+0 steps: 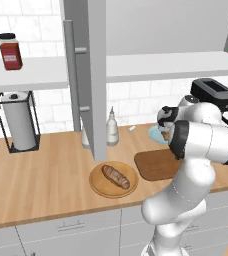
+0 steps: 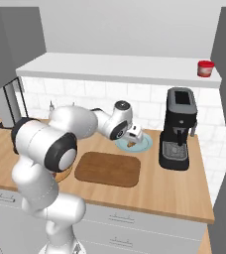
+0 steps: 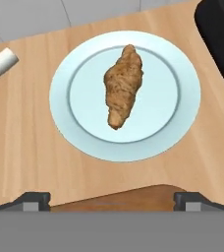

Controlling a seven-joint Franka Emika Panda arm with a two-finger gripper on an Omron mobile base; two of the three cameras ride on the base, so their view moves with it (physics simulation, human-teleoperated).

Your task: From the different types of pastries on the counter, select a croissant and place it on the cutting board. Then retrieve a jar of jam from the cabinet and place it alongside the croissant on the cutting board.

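Your pincer (image 3: 112, 201) is wide open and holds nothing. The croissant (image 3: 123, 86) lies ahead of it, in the middle of the light-blue plate (image 3: 182, 118). The cutting board (image 2: 107, 168) sits on the tabletop (image 3: 25, 147) just beside the plate. If you come down off to one side, the fingers may push the croissant away or bump the plate. You can read no words anywhere.
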